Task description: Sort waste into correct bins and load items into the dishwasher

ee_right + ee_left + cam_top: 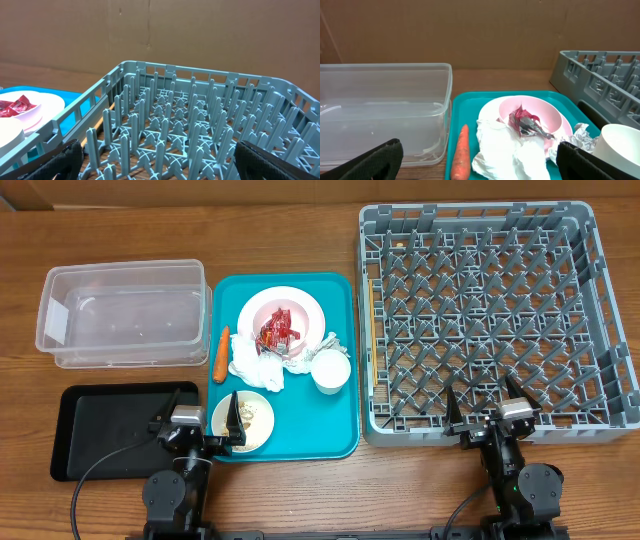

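Both arms sat at the near edge of the bench [300, 495]. The left claw [197, 415] was spread wide and held nothing; one finger hung over the black tray [110, 435], the other over a small bowl [255, 423] of pale crumbs [250, 415] at the near left corner of the teal tray [340, 290]. The right claw [483, 405] was likewise spread wide and empty, above the near wall of the grey rack [490, 310], which stood on the right of the bench with bare pegs.

On the teal tray lay a wide plate [305, 300] with a bowl [545, 112] on it, its inside tinged pink. The crumpled red wrapper [278, 332] lay in that bowl; any print on it was too small to read. White napkins [258, 365] were heaped against the plate's near side, some overlapping its rim. The carrot [220, 352] lay along the tray's left edge, just beside the napkins. The cup [331, 370] stood upright right of the napkins, with another crumpled scrap [325, 343] touching it.

The clear tub [125, 272] stood left of the teal tray, beyond the black tray.
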`<act>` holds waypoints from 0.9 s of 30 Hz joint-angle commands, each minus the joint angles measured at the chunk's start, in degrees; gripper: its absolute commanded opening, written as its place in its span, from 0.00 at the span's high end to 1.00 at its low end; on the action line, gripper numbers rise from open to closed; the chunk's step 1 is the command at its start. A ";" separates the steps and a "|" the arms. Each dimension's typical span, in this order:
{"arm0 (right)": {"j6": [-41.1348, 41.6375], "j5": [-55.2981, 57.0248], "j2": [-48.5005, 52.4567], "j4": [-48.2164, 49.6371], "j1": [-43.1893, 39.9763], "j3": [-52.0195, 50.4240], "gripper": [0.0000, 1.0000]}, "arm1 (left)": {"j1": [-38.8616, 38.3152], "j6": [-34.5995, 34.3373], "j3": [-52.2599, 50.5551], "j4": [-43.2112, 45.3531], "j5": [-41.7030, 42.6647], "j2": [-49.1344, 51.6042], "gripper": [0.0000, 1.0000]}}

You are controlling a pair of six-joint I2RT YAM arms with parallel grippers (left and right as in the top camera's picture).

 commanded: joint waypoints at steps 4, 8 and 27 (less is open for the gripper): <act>-0.20 0.28 -0.66 0.33 -0.39 -0.59 0.00 | -0.37 0.66 -0.39 0.07 -0.42 -0.39 0.00; -0.20 0.28 -0.66 0.33 -0.39 -0.59 0.00 | -0.37 0.66 -0.39 0.09 -0.42 -0.39 0.00; -0.20 0.28 -0.66 0.33 -0.39 -0.59 0.00 | -0.37 -0.35 -0.39 0.44 0.15 -0.39 0.00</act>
